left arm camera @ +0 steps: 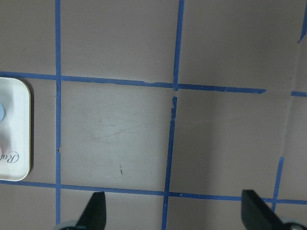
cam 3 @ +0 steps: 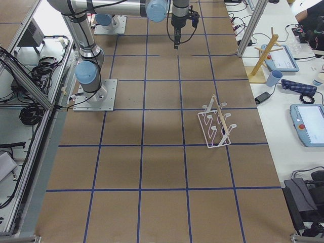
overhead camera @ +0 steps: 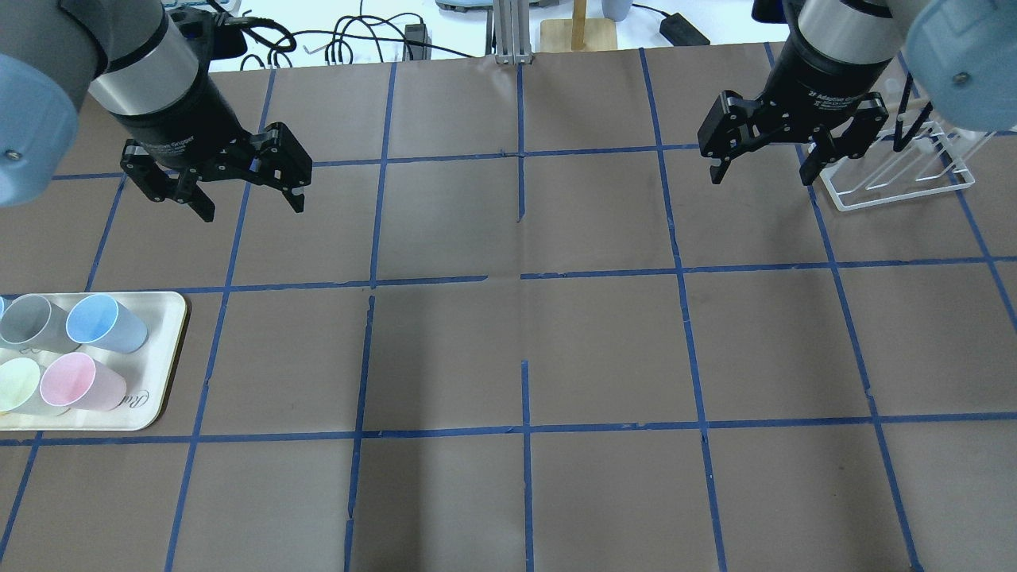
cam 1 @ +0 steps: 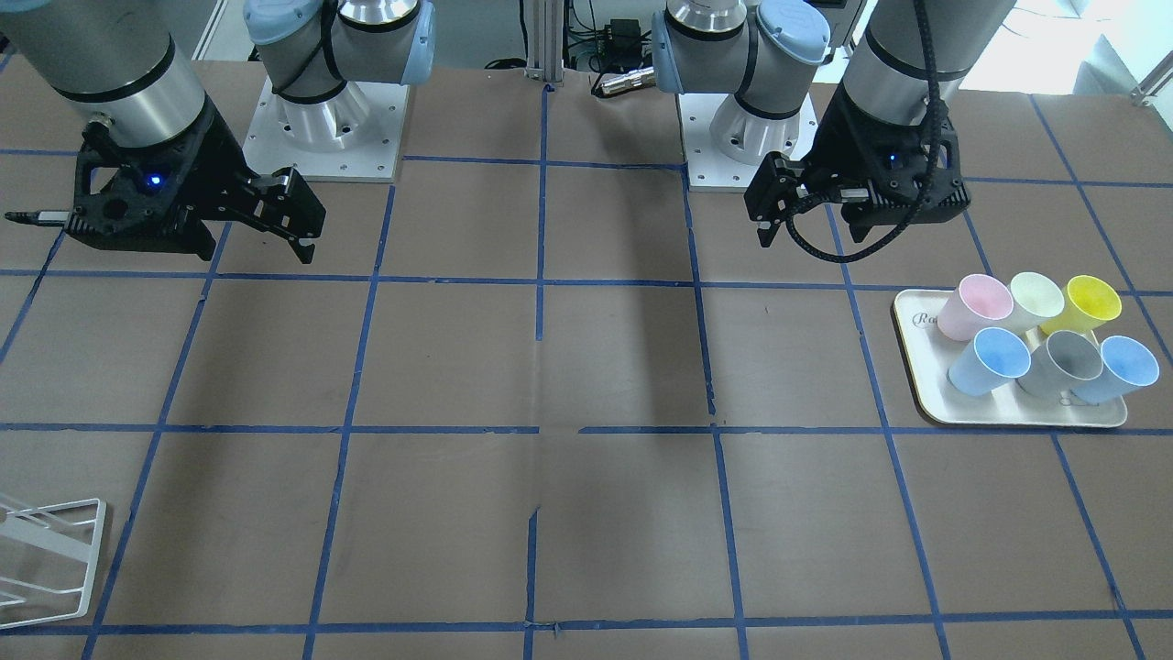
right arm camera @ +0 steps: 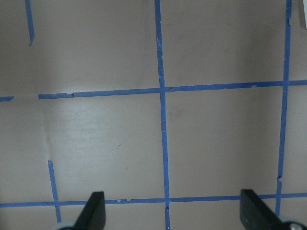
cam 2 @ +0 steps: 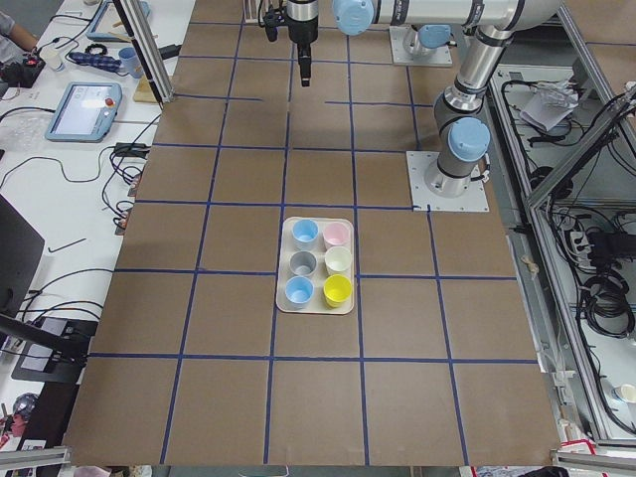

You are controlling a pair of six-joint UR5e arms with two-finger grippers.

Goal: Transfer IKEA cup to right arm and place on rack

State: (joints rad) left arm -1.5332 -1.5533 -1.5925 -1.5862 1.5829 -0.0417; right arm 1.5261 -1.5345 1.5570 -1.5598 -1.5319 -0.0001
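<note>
IKEA cup stands mouth up on the tray, far out on the robot's left. It is in the row nearer the robot and at the outer end of that row. A pale green cup is just beside it toward the table's middle, and a blue cup is just beside it on the side away from the robot. No part of the job looks begun, so the step in hand is the first one, the left arm's reach for the cup. The left gripper hangs high over the table with its jaws spread and nothing between them; its wrist view shows only bare surface and one end of the tray at the edge. It is well apart from the cup, on the middle side of the tray. The right gripper is likewise spread and empty, held up near the rack, which stands at the opposite end of the table. The next move, as I judge it, calls for the left gripper to travel outward over the tray and come down on the yellow one alone. The six cups are packed close, so a finger has to slip between the cup and a neighbour without knocking it. The grip should also leave enough of the cup bare for the right gripper to take hold at the hand-over.
</note>
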